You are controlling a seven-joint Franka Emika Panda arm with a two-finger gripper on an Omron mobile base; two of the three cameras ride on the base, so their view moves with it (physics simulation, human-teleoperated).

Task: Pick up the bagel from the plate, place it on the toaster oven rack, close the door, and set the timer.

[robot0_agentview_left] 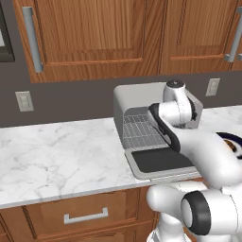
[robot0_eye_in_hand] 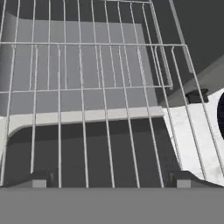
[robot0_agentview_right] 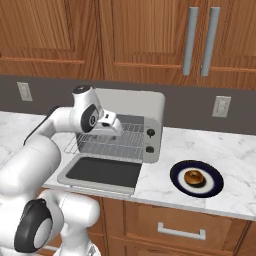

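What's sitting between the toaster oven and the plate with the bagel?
Nothing: in the right base view, bare marble counter separates the toaster oven from the plate holding the bagel.

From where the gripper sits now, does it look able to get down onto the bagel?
Probably yes. The bagel lies uncovered on the plate, nothing stands over it, and the open gripper hangs empty above the rack. It would only need to swing right, past the oven's front corner.
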